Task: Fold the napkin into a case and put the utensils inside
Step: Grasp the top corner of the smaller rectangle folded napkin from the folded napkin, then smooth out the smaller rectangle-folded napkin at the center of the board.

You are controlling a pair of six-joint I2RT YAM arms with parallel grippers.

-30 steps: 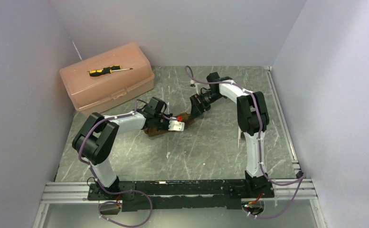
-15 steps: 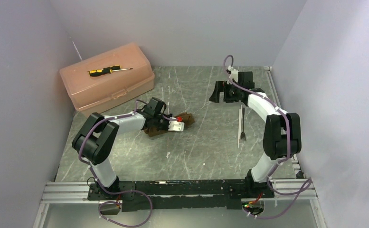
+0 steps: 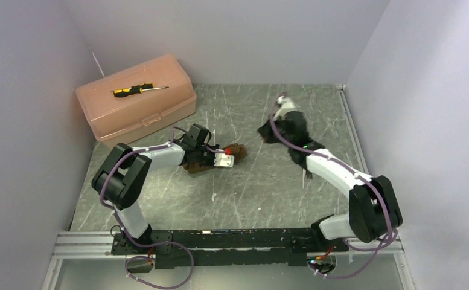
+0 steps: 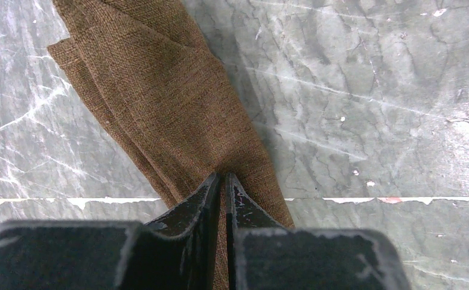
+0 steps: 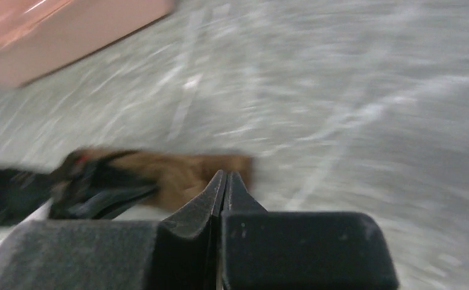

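The brown napkin [image 3: 236, 149] lies folded and bunched at mid-table; in the left wrist view it is a folded strip [image 4: 159, 90] running up and left. My left gripper [image 3: 223, 159] [image 4: 224, 176] is shut on the napkin's near end. My right gripper [image 3: 263, 133] [image 5: 224, 175] is shut with nothing in it, a little right of the napkin and pointing at it; its view is motion-blurred and shows the napkin [image 5: 189, 169]. A silvery fork lies under my right forearm, with only its tip [image 3: 307, 176] showing. A pair of thin white chopsticks lies beside the fork, partly in view.
A pink plastic box [image 3: 136, 96] stands at the back left with a yellow-and-black screwdriver [image 3: 136, 90] on its lid. Grey walls close in the left, back and right sides. A metal rail [image 3: 358, 151] runs along the table's right edge.
My right arm pulled away from the napkin to the back right, uncovering a fork on the table, then swung back toward the middle over the fork. My left gripper kept still on the napkin.
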